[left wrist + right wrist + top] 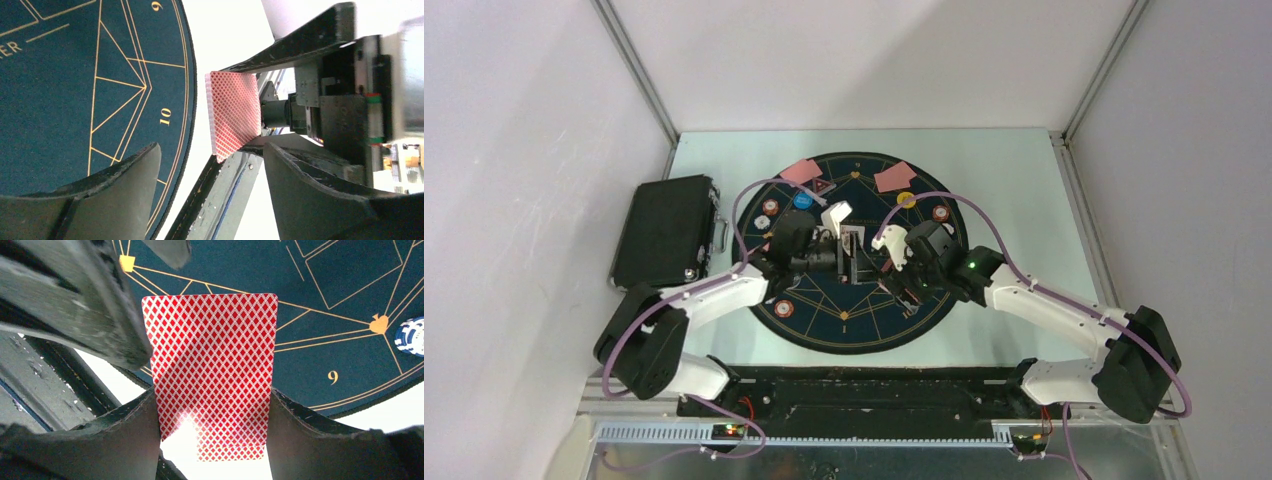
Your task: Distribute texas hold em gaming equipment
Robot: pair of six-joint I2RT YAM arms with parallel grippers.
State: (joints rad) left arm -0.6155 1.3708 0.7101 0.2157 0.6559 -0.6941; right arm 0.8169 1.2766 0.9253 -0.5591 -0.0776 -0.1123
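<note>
Right claw (pixel 211 396) pinches a deck of playing cards (pixel 210 350), seemingly clear of spread left claw (pixel 211 150).

Our left gripper (pixel 210 160) points toward 3 o'clock with jaws spread wide; our right gripper (pixel 215 425), facing 9 o'clock, pinches a deck of playing cards (pixel 212 350).

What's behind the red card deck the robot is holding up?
Behind the deck, gripped by the right gripper, is the dark mat with gold lines; a blue chip sits off to the side. The mat patch straight behind the deck is hidden.
</note>
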